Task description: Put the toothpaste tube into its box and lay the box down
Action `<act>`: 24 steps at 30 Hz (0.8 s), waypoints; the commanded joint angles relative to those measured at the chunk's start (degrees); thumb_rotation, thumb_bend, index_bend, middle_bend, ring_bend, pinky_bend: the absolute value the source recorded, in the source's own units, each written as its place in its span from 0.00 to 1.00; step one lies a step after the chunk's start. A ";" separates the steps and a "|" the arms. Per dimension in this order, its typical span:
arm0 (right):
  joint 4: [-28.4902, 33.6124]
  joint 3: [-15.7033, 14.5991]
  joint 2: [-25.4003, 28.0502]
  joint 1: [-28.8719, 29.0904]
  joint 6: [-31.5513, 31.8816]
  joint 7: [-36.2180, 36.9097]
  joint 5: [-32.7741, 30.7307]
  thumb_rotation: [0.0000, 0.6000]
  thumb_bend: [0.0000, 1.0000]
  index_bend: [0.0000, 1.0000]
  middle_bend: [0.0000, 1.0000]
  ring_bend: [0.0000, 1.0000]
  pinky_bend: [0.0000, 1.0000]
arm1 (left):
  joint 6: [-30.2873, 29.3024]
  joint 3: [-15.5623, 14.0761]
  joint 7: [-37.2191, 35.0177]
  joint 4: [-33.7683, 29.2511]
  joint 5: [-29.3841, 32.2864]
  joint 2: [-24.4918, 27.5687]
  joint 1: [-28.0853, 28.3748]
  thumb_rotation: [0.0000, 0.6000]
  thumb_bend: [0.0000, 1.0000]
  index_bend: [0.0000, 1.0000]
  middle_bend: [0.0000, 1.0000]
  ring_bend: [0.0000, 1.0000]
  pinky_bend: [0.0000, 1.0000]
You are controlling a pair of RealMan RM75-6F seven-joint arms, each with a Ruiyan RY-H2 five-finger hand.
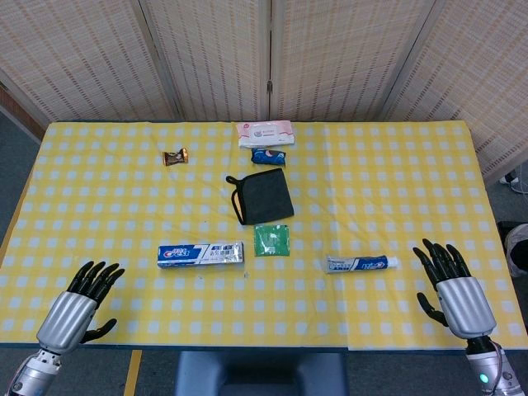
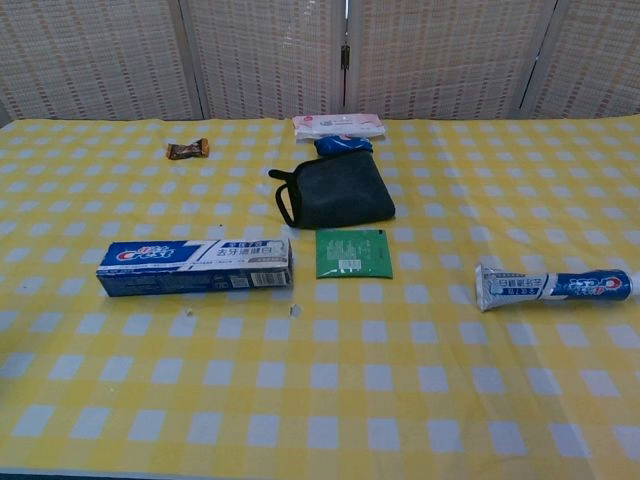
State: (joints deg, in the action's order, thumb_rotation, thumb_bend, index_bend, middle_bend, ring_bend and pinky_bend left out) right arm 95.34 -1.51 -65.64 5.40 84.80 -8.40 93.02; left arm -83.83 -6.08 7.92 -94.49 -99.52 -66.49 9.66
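A blue and white toothpaste box (image 1: 200,254) (image 2: 195,267) lies flat on the yellow checked table, left of centre. The toothpaste tube (image 1: 361,264) (image 2: 552,286) lies on its side to the right, cap end pointing right. My left hand (image 1: 78,304) hovers at the near left corner, fingers spread and empty. At the near right, beyond the tube, my right hand (image 1: 452,285) is likewise spread and holds nothing. Neither hand shows in the chest view.
A dark pouch (image 1: 261,195) (image 2: 335,190) sits mid-table with a green sachet (image 1: 271,240) (image 2: 353,252) just in front. Behind it lie a small blue packet (image 1: 270,154), a pink tissue pack (image 1: 265,132) and a brown candy (image 1: 175,157). Wicker screens stand behind the table.
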 commanded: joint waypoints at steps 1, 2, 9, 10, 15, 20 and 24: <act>-0.13 0.21 -0.22 -0.08 0.25 -0.49 0.07 1.00 0.40 0.00 0.00 0.00 0.00 | -0.04 -0.19 -0.40 -0.06 -0.73 -0.40 -0.10 1.00 0.25 0.13 0.14 0.07 0.00; -0.17 0.23 -0.32 -0.12 0.34 -0.77 0.17 1.00 0.40 0.00 0.00 0.00 0.00 | 0.03 -0.33 -1.29 -0.02 -1.25 -0.54 0.10 1.00 0.25 0.13 0.14 0.07 0.00; -0.13 -0.19 -0.81 0.14 -0.46 -1.41 1.18 1.00 0.40 0.00 0.00 0.00 0.00 | 3.84 0.90 -7.17 1.00 -2.71 -3.89 3.94 1.00 0.25 0.18 0.20 0.15 0.17; -0.09 -0.14 -0.96 0.28 -0.91 -1.65 0.94 1.00 0.40 0.00 0.00 0.00 0.00 | 5.36 1.48 -7.16 0.98 -2.41 -4.31 5.06 1.00 0.25 0.19 0.21 0.15 0.19; 0.62 0.15 -1.92 1.08 -2.65 -3.39 0.38 1.00 0.40 0.00 0.00 0.00 0.00 | 16.29 5.92 -6.51 -0.38 3.43 -6.24 12.04 1.00 0.25 0.21 0.21 0.14 0.20; 1.02 0.13 -2.88 1.50 -3.64 -4.92 0.34 1.00 0.40 0.00 0.00 0.00 0.00 | 24.33 10.34 -3.04 0.22 10.22 -9.11 17.61 1.00 0.25 0.21 0.21 0.13 0.17; 0.88 0.43 -3.51 1.94 -4.63 -5.77 -0.39 1.00 0.40 0.00 0.00 0.00 0.00 | 29.63 13.01 0.94 1.18 17.52 -11.23 20.70 1.00 0.25 0.21 0.23 0.12 0.16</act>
State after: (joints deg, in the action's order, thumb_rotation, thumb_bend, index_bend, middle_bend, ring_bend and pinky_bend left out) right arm 96.26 -1.16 -69.00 7.22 80.37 -14.01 92.80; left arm -58.05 4.48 6.46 -93.95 -86.70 -75.75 27.67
